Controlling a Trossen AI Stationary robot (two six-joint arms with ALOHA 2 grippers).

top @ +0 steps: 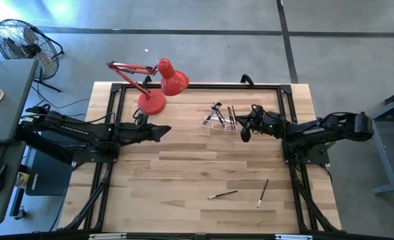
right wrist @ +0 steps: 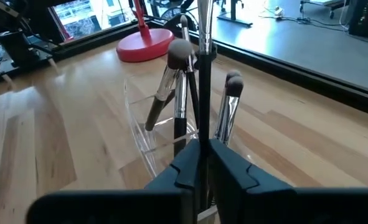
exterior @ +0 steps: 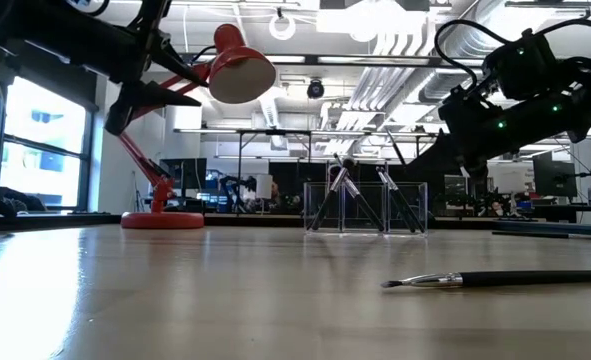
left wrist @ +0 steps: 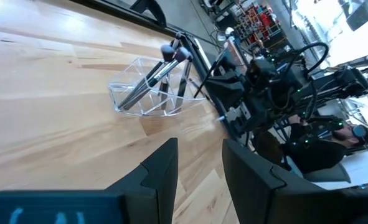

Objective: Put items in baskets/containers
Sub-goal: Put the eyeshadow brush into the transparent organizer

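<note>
The right end effector (right wrist: 202,158) is clamped on a brush (right wrist: 203,68) above the clear holder (top: 218,120). Two brushes (top: 223,195) lie on the counter (top: 183,167). The left end effector (top: 162,131) hovers, fingers apart.

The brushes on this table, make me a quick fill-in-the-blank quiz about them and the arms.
1. Out on the open wood lie ____ loose brushes.
2. The clear holder stands nearest the ____ gripper.
3. The desk lamp is coloured ____.
4. The left gripper holds ____.

Missing words: two; right; red; nothing
</note>
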